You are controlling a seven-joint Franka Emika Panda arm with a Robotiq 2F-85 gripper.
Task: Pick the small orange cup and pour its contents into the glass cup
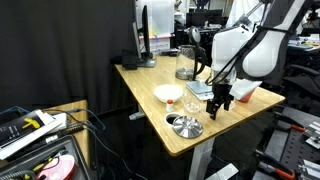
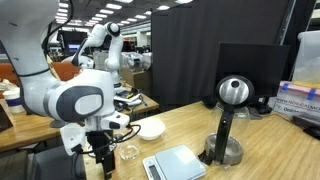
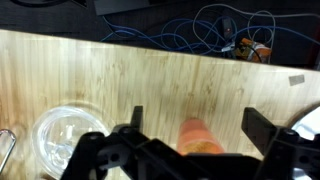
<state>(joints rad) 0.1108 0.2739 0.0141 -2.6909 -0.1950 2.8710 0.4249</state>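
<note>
In the wrist view the small orange cup (image 3: 200, 140) stands on the wooden table between my gripper's (image 3: 195, 114) two black fingers, with a gap on each side. Grainy contents show inside it. The gripper is open and low over the table. The glass cup (image 3: 68, 136) stands to the left of the fingers, clear and empty-looking. It also shows in an exterior view (image 2: 129, 152), just beside the gripper (image 2: 101, 160). In an exterior view the gripper (image 1: 219, 100) hangs near the table's edge and hides the small cup.
A white bowl (image 1: 168, 94) (image 2: 151, 128), a steel lid (image 1: 184, 125), a grey scale (image 2: 175, 163), a tall glass jug (image 1: 186, 63) and a bigger orange cup (image 1: 245, 93) share the table. A black stand (image 2: 226, 120) is at the back. Cables lie beyond the table edge (image 3: 215, 30).
</note>
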